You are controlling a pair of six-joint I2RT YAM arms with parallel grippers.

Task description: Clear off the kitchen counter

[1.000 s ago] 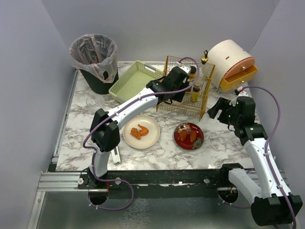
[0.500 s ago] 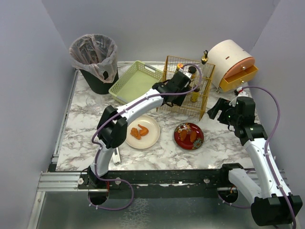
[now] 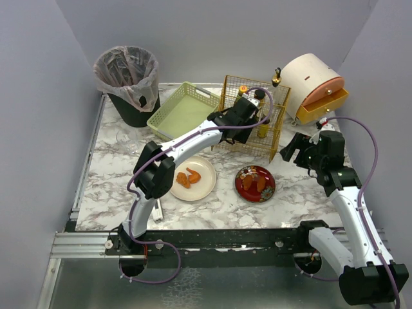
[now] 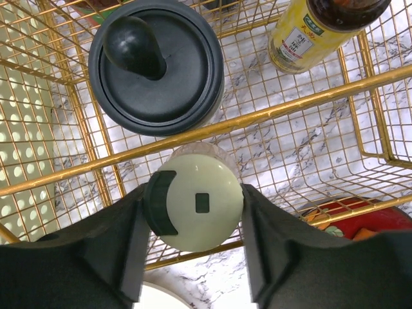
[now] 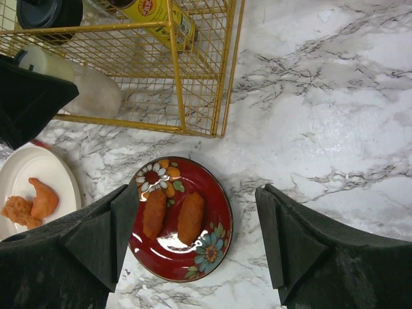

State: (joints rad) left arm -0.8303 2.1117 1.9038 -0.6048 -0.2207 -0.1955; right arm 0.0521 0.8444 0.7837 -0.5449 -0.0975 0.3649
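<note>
My left gripper is opening to let go of a shaker bottle with a pale round flip-top lid. The bottle stands just behind the front rail of the gold wire basket. From above, the left gripper reaches over that basket. The right wrist view shows the bottle's white body against the basket's near side. My right gripper hangs open behind and to the right of a red flowered plate with two fried sticks. That plate rests on the kitchen counter; the right gripper is at its right.
In the basket stand a black-lidded jar and a yellow-labelled bottle. A white plate carries fried pieces. At the back are a green tray, a lined bin and a round drawer box. A white utensil lies front left.
The left arm has lowered the shaker bottle into the wire basket. The right arm has not moved.
</note>
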